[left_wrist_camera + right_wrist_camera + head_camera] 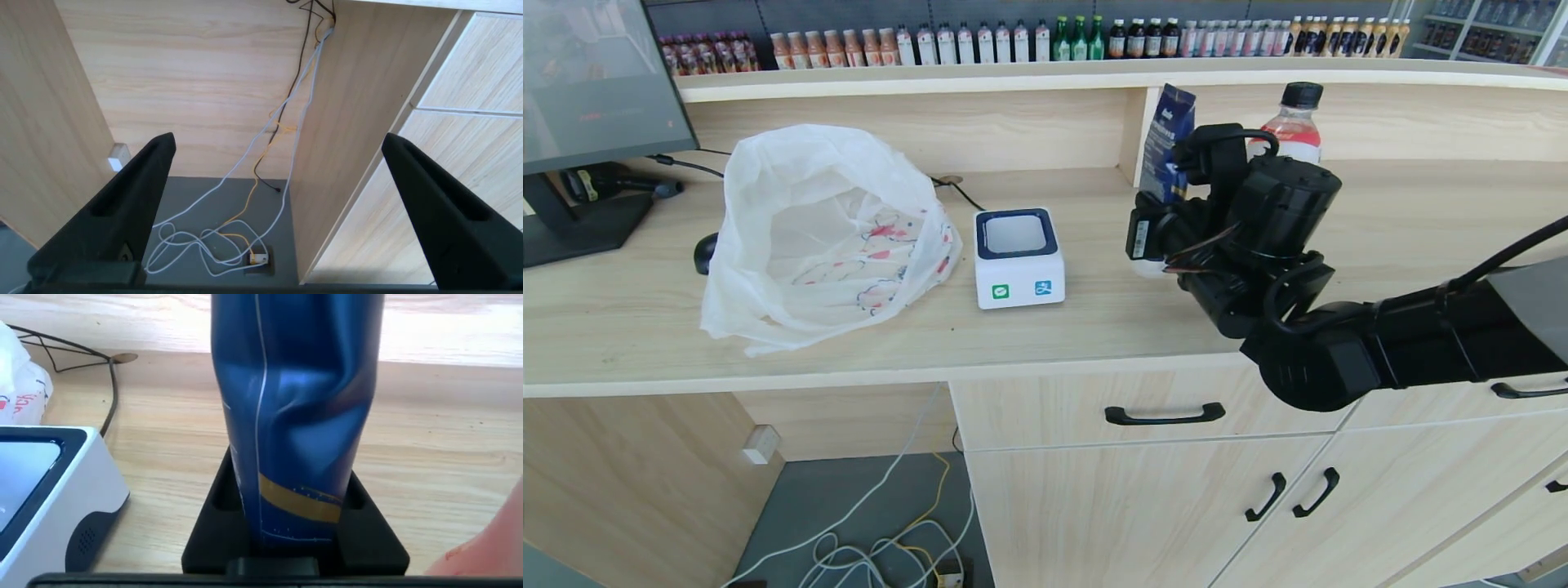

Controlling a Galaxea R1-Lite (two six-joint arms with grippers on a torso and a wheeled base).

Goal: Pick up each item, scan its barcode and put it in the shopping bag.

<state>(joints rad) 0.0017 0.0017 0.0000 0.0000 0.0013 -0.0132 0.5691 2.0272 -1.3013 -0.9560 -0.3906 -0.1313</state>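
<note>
A tall blue snack pouch [1168,135] [298,416] stands upright near the counter's back divider, its sides creased where my right gripper [1156,224] [294,531] is shut on its lower part. To the right of it is a clear bottle with a red label [1292,122]. The white scanner box with a blue-rimmed window [1018,257] [41,498] sits left of the pouch, mid-counter. The white plastic shopping bag [825,229] lies open further left. My left gripper [278,204] is open, hanging below the counter over floor cables.
A monitor on a stand [588,90] fills the counter's far left, with a black mouse [705,253] by the bag. A black cable [960,192] runs behind the scanner. Drink bottles line the back shelf [1045,41]. Drawers and doors [1164,415] are below.
</note>
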